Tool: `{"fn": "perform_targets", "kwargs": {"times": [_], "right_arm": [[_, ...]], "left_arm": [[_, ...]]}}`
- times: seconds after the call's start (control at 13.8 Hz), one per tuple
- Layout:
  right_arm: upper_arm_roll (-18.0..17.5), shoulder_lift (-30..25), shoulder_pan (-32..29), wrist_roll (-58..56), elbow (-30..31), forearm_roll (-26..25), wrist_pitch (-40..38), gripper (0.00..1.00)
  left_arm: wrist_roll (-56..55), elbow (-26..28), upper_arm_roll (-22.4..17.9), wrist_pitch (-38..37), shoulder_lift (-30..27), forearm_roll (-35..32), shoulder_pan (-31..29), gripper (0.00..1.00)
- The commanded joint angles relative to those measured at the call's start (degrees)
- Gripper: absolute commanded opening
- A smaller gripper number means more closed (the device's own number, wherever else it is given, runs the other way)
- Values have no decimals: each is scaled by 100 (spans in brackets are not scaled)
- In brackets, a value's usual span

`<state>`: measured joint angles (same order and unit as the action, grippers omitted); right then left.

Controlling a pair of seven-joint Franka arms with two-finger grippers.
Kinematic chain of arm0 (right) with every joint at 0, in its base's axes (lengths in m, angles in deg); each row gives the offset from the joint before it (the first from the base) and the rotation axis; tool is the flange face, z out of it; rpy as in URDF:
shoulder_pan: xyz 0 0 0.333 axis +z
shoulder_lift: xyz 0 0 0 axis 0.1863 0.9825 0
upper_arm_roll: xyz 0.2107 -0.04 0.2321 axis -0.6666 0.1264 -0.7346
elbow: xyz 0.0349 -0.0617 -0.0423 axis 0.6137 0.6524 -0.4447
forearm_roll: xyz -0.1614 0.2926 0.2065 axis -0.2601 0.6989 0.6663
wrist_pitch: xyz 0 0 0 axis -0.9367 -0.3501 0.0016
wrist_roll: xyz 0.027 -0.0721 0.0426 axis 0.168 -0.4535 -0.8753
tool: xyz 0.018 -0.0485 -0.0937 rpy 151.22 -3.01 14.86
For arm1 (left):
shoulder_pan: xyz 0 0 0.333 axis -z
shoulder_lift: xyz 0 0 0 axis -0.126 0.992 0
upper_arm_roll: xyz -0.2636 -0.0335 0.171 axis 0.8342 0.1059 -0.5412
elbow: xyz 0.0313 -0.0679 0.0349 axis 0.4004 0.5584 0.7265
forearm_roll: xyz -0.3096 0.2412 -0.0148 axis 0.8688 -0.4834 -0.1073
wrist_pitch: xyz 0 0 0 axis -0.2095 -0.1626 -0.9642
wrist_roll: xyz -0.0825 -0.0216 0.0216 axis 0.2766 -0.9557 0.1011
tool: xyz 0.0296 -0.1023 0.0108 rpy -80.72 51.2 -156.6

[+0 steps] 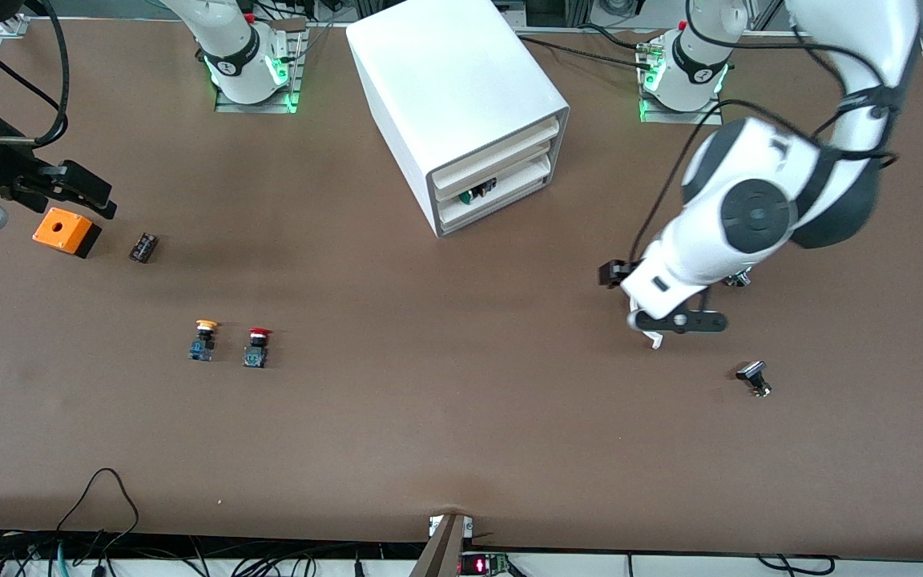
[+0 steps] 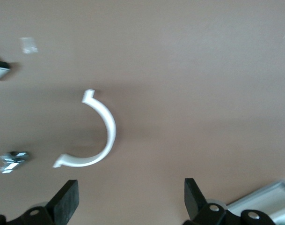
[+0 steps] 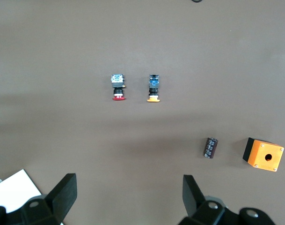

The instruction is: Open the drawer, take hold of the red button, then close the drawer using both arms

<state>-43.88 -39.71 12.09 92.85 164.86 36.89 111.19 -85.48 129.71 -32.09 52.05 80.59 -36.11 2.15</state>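
The drawer [image 1: 501, 172], middle of three in the cabinet [image 1: 461, 88], looks shut. The left gripper [image 1: 654, 324], fingers apart, is not lined up with its front. The right gripper [image 1: 81, 192], also spread, hangs above bare table, off to one side of the orange box [image 1: 66, 232]; the button [image 1: 257, 346] stands nearer the camera.

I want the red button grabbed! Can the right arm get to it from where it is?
Probably yes. The right gripper hangs open over the table, off to one side of the orange box, and the red button stands on bare table beside the yellow button, with nothing between, though those two stand close.
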Motion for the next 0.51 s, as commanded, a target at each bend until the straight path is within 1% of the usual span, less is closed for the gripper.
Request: {"fn": "perform_targets", "kwargs": {"times": [0.0, 0.15, 0.22, 0.36, 0.44], "right_arm": [[-120, -73, 5, 39, -84, -58, -119, 99], [-137, -73, 5, 39, -92, -84, -110, 99], [-146, -64, 5, 39, -214, -84, -102, 100], [-137, -29, 5, 31, -347, -67, -119, 100], [-129, -38, 5, 39, -347, -75, -128, 100]], "left_arm": [[906, 72, 71, -897, -408, 41, -300, 99], [1049, 168, -60, -1077, -847, 59, -318, 99], [1067, 186, -444, -1068, -1198, 76, -248, 99], [1504, 457, -1304, -1059, -1735, 312, 365, 99], [1811, 641, -1535, -1033, -1990, 366, 472, 99]]}}
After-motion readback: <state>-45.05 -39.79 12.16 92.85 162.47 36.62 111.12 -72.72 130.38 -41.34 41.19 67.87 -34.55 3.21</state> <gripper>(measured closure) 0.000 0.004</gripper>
